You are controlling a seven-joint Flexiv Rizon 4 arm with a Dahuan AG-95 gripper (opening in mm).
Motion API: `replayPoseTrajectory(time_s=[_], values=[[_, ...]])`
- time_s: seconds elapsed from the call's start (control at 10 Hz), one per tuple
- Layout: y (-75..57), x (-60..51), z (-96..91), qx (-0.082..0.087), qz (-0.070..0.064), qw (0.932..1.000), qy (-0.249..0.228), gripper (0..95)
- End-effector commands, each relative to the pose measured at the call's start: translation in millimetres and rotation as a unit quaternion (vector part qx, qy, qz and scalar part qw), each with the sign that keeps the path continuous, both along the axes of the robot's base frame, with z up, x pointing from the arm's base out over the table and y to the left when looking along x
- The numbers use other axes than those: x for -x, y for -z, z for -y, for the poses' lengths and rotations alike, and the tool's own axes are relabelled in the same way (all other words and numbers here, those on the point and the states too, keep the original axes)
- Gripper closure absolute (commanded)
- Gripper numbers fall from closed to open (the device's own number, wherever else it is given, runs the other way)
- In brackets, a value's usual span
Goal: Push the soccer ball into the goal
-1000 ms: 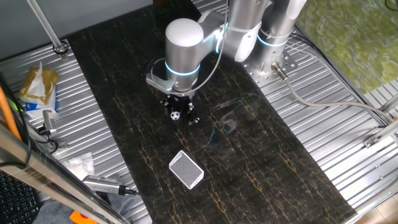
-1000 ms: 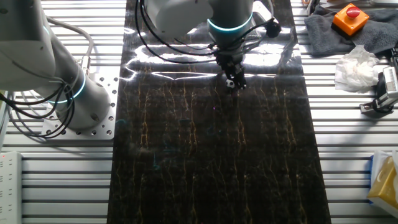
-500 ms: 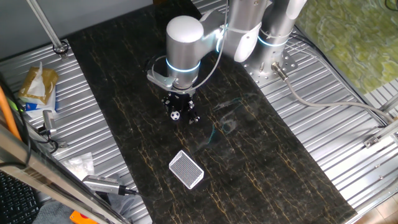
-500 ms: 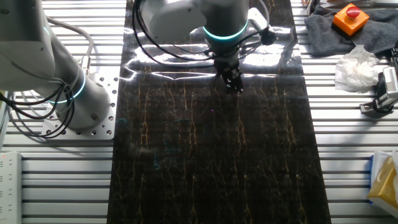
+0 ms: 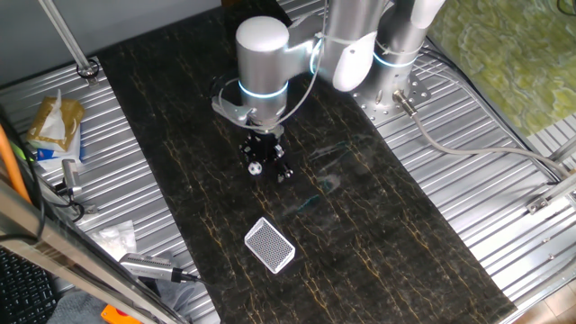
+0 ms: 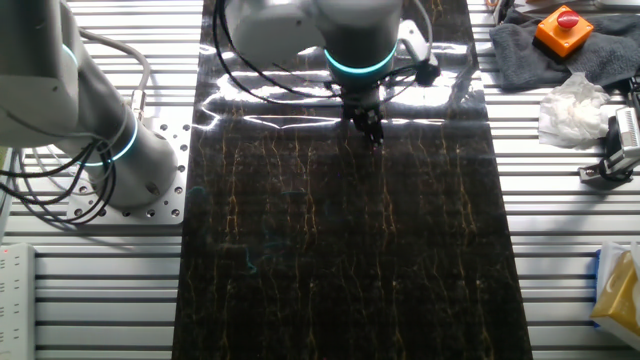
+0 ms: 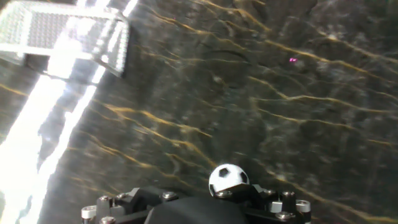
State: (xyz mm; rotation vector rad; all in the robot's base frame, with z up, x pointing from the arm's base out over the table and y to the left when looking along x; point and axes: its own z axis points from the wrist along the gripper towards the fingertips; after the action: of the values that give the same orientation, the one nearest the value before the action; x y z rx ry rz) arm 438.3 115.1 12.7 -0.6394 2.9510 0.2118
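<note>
Now the gripper (image 5: 267, 166) stands low over the dark marble-patterned table (image 5: 378, 225), and the soccer ball (image 5: 256, 167) lies just beside its tip. The goal (image 5: 269, 244) is well apart. The fingers are apart.

The tiny white soccer ball with black patches (image 5: 256, 167) rests on the dark marbled surface. The small white-framed goal with grey fine-mesh netting (image 5: 269, 245) lies well apart from it, apparently on its back.
</note>
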Motion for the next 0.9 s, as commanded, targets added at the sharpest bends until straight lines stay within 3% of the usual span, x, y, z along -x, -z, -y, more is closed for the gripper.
replayPoseTrajectory(time_s=[0.1,0.3,0.9], values=[[1.9,-3.4,-3.0,0.012,0.009,0.9998,0.01,0.0],[2.8,-3.7,-14.6,0.012,0.009,0.9997,0.019,0.0],[-1.1,-0.6,-25.4,0.008,0.005,0.9991,0.042,0.0]])
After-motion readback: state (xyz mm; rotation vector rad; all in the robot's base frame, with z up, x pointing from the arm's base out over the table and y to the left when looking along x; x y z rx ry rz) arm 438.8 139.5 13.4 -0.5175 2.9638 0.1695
